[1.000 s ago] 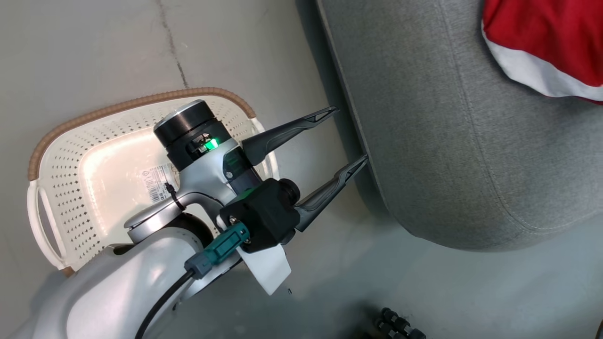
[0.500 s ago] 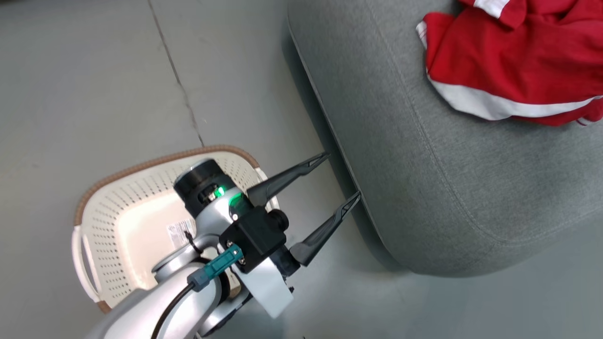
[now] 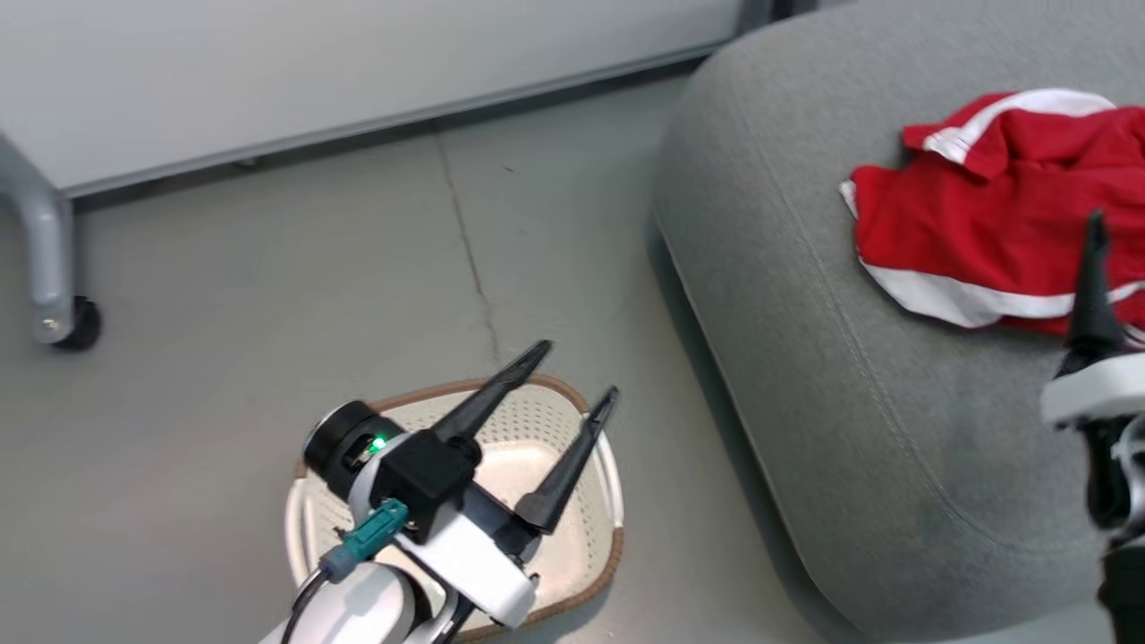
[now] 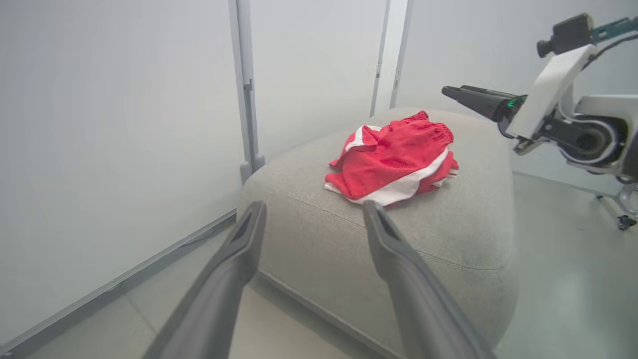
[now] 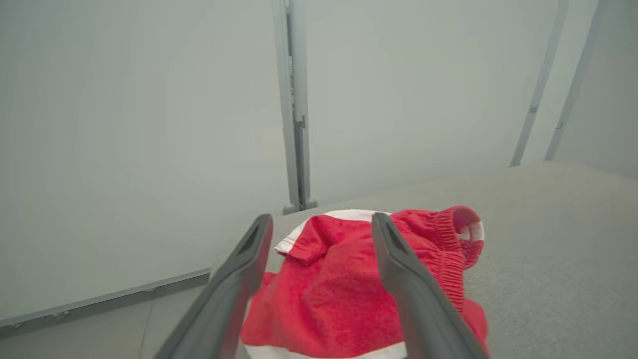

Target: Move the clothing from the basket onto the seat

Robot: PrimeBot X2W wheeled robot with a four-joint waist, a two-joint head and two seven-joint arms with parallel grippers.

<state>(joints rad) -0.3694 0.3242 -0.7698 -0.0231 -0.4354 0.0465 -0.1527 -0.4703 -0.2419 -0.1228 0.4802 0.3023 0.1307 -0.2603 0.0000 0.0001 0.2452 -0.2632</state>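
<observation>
The red clothing (image 3: 975, 224) with white trim lies crumpled on top of the grey seat (image 3: 805, 376), free of both grippers. The cream basket (image 3: 586, 528) stands on the floor left of the seat, partly hidden by my left arm; what shows of its inside is bare. My left gripper (image 3: 577, 371) hovers open over the basket's far rim, and in its wrist view it (image 4: 314, 207) points toward the seat (image 4: 448, 239) and clothing (image 4: 394, 159). My right gripper (image 5: 321, 218) is open just above the clothing (image 5: 339, 284), with nothing between its fingers (image 3: 1091, 277).
Grey floor with a crack line runs between basket and seat. A grey frame leg on a caster (image 3: 63, 313) stands far left by the white wall panels. Another caster (image 4: 623, 222) sits on the floor beyond the seat.
The head camera has tilted up. My left gripper has drawn back from the seat's edge to over the basket, still open. A finger of my right gripper has come into view beside the clothing.
</observation>
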